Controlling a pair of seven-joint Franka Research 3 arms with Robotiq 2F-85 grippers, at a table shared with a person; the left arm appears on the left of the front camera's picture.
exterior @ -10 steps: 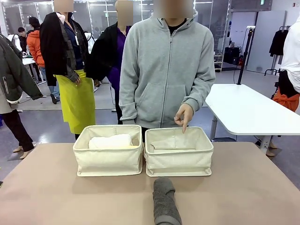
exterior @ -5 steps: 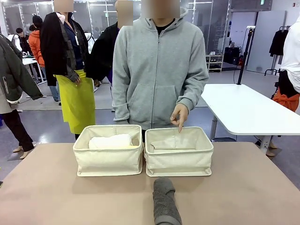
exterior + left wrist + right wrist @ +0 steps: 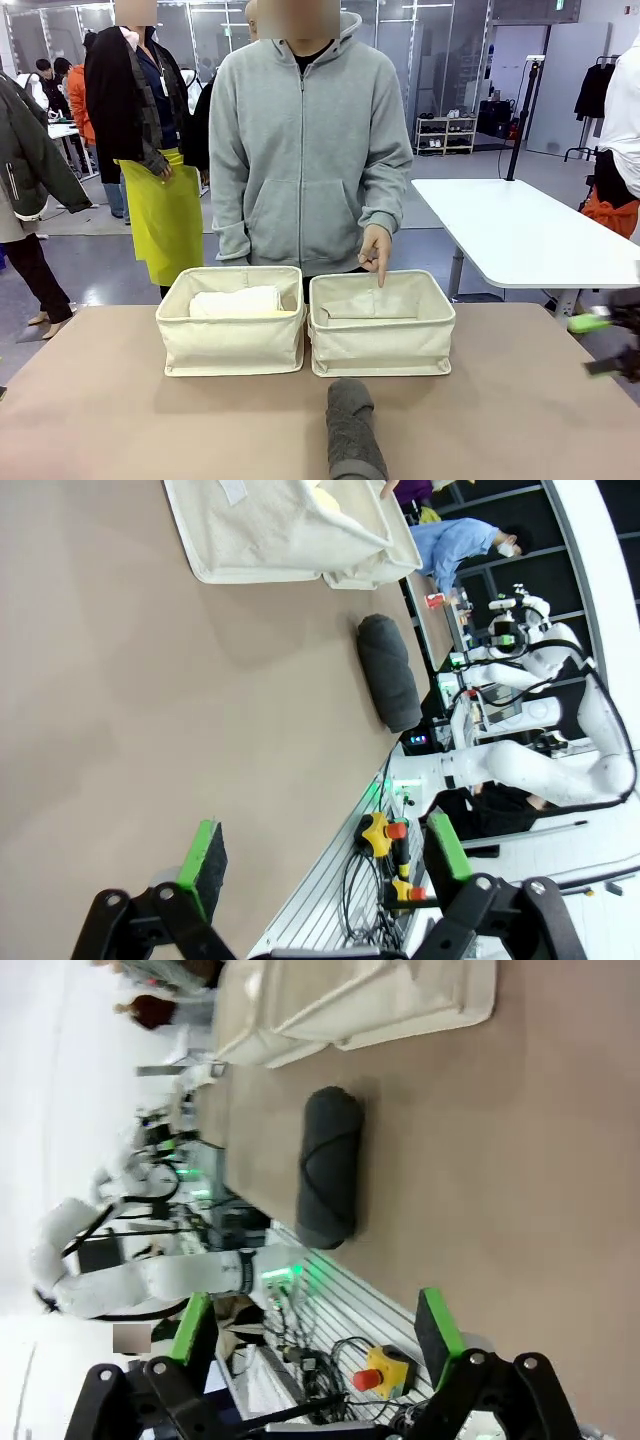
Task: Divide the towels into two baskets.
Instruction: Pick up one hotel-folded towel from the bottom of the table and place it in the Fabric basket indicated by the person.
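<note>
Two cream baskets stand side by side mid-table, the left basket (image 3: pixel 232 345) and the right basket (image 3: pixel 382 345). A white towel (image 3: pixel 236 301) lies in the left one, with a pale yellow towel edge (image 3: pixel 262 313) beneath it. The right one is empty. The dark grey towel (image 3: pixel 352 438) (image 3: pixel 388 672) (image 3: pixel 328 1165) lies on the table in front of the right basket. My right gripper (image 3: pixel 605 343) (image 3: pixel 315 1325) hangs open at the table's right edge, blurred. My left gripper (image 3: pixel 325 855) is open above the table, well away from the towel.
A person in a grey hoodie stands behind the baskets, one hand (image 3: pixel 376 248) pointing a finger down into the right basket. The tan table (image 3: pixel 120 420) is bare on both sides of the grey towel. Both basket rims (image 3: pixel 300 550) (image 3: pixel 360 1010) show in the wrist views.
My right gripper has come into the front view at the right edge. The person has shifted to the left, the finger still pointing into the right basket.
</note>
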